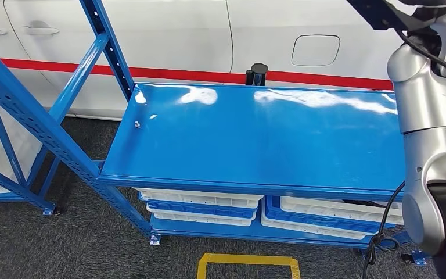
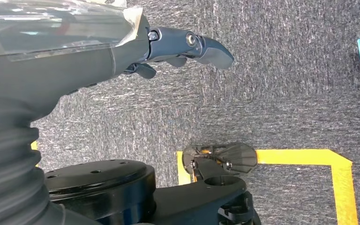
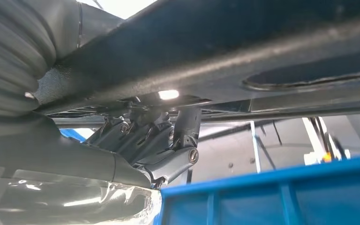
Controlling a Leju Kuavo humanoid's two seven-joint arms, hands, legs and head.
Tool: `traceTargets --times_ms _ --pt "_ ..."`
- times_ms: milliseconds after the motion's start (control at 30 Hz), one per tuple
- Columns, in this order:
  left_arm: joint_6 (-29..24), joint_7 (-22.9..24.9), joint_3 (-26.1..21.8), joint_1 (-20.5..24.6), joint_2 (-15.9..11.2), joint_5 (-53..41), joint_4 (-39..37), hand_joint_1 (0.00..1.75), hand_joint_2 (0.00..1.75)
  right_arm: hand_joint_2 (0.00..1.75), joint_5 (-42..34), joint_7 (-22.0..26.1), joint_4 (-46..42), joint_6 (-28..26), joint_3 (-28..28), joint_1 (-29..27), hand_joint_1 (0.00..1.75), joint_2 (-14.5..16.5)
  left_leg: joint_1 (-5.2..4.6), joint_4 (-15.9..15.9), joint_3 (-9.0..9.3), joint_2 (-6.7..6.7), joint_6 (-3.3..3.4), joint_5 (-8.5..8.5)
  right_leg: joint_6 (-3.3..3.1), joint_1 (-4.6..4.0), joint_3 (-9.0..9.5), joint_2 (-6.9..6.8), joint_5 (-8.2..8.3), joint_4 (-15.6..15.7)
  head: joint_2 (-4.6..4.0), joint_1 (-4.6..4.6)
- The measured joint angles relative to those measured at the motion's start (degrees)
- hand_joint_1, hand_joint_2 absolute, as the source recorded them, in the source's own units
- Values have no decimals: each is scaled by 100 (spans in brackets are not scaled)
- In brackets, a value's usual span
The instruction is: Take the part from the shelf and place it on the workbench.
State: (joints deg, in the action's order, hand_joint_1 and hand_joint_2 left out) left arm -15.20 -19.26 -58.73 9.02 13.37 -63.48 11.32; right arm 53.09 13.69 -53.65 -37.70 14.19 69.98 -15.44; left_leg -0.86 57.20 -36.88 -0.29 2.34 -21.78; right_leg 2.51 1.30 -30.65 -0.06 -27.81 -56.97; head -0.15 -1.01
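**Right hand up at the shelf, part in its fingers**

Closest of all is the right hand (image 3: 145, 150), seen from its own wrist: dark fingers curled up around a long black plastic part (image 3: 243, 51) that runs across just above them. It looks like a moulded bar or bracket with a shallow oval recess pressed into it. The fingers are wrapped on its underside and appear to be holding it, though how firm that hold is I can't say from here. Below the hand runs the ribbed side of a blue crate.

From the robot's head you see the right arm (image 1: 430, 133) raised high at the right side, its silver links bent upward out of the top corner, where a dark end of something crosses the edge of the picture. In front lies the broad blue workbench (image 1: 255, 139), glossy, with white trays (image 1: 200, 200) stacked underneath and a white vehicle (image 1: 168, 35) with a red stripe behind it.

The left hand (image 2: 183, 47) hangs down over grey carpet (image 2: 286, 93) and yellow floor tape (image 2: 304, 157), fingers stretched loosely, holding nothing.

My read: the taking step is in hand, the placing not begun. Next, I'd guess, the part must be drawn clear of the crate without snagging, then carried down and set flat on the blue surface, keeping such a long piece level so it doesn't swing or slip.
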Motion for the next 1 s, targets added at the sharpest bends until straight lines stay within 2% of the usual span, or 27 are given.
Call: traceTargets --times_ms 133,233,367,467,533,633,733,833,1000 --pt "-36 -20 2 1 1 3 0 0 175 175 -156 -19 -233 10 5 -8 155 -97 -2 2 0 4 0 0 2 1 -4 2 2 1 0 -2" --pt "-61 -43 4 -1 2 16 0 0 175 175 -947 78 -701 175 -29 -221 155 -349 7 12 0 -22 1 0 5 1 -26 -20 0 3 0 -1" --pt "-79 -110 1 -11 2 96 0 0 175 175 -2375 445 -1889 374 -294 -1165 155 -805 11 14 -9 -53 1 -3 5 -5 9 -43 -4 4 0 0" --pt "-84 -150 -2 -10 1 135 0 0 175 175 -2707 873 -2689 238 -570 -2222 155 -932 8 13 -11 -47 2 -5 5 -6 10 -35 -3 4 0 -1" --pt "-106 -166 -5 -9 1 164 0 0 175 175 -2694 1148 -3089 82 -686 -2862 155 -888 9 13 -11 -45 3 -6 5 -10 11 -32 -3 4 0 -1" --pt "-153 -174 -14 -9 3 200 0 0 175 175 -2590 1490 -3563 -144 -751 -3759 155 -658 18 12 -9 -45 1 -5 4 -20 11 -33 -3 4 0 -2" --pt "-170 -173 -33 -19 4 260 0 0 175 175 -2644 1663 -3881 -193 -809 -4426 155 -438 24 10 -10 -46 -1 -3 3 -22 8 -35 -4 4 0 -2" --pt "-174 -170 -51 -40 3 303 0 0 175 175 -2746 1761 -4060 -206 -909 -4817 155 -297 21 11 -12 -45 -3 -5 3 -20 8 -33 -4 4 0 -1" --pt "-171 -170 -87 -56 -14 343 0 0 175 175 -2817 1829 -4199 -209 -1018 -5146 155 -150 -1 16 -16 -46 0 -11 5 3 6 -33 -3 6 0 -1"
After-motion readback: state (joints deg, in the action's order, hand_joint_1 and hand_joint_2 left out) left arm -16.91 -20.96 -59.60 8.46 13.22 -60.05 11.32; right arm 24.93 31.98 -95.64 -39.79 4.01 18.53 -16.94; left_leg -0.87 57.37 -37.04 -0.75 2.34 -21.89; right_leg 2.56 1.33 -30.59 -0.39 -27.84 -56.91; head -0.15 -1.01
